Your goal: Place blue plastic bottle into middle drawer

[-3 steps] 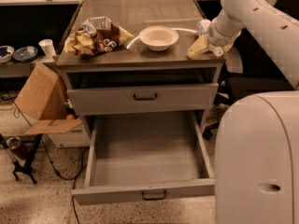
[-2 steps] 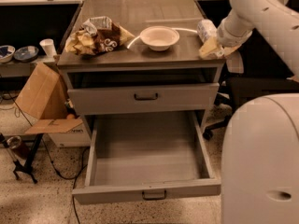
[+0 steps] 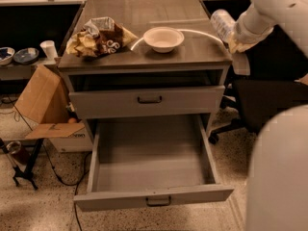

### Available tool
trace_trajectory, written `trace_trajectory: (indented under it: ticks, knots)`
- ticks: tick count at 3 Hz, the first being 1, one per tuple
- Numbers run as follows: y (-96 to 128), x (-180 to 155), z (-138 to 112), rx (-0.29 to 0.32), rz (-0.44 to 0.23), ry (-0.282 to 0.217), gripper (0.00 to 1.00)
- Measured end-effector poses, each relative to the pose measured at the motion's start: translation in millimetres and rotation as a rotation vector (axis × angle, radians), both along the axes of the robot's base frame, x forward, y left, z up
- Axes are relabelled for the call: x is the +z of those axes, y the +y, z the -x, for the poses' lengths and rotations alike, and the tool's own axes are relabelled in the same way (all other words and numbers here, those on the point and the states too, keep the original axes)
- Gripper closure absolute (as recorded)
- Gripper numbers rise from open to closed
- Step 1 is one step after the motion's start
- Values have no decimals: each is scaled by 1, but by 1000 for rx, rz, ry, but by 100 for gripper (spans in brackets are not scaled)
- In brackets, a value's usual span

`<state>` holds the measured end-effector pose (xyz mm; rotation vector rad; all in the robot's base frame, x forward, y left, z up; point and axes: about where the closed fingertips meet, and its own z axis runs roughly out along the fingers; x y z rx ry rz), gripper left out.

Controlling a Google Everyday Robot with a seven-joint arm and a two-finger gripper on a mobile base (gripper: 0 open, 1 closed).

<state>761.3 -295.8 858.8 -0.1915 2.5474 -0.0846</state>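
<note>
The blue plastic bottle [image 3: 222, 23], clear and crinkly, is tilted in the air just off the right edge of the cabinet top. My gripper [image 3: 235, 41] is shut on its lower end, with my white arm [image 3: 269, 6] reaching in from the upper right. The middle drawer [image 3: 98, 165] is pulled fully out at the bottom front, a wide grey tray with low walls and nothing inside; its dark handle [image 3: 158, 201] sits mid-front. The gripper and bottle are well above the drawer and to its right.
A white bowl [image 3: 163, 38] and a crumpled snack bag [image 3: 98, 36] lie on the cabinet top [image 3: 192, 52]. The upper drawer [image 3: 149, 100] is nearly closed. A cardboard box [image 3: 43, 105] stands at the left, a dark chair [image 3: 269, 97] at the right, and my white body [image 3: 281, 177] at the lower right.
My gripper has carried the bottle to the right, from over the cabinet top's right end to just beyond its edge, and slightly higher.
</note>
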Motion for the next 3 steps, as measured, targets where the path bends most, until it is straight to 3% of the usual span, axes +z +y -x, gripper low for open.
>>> trace_trajectory:
  ticks: [1, 2, 3]
  knots:
    - [-18, 39, 41, -19, 35, -90, 100]
    - [-28, 55, 84, -18, 62, -138, 100]
    - [-20, 69, 114, 54, 33, -205, 100]
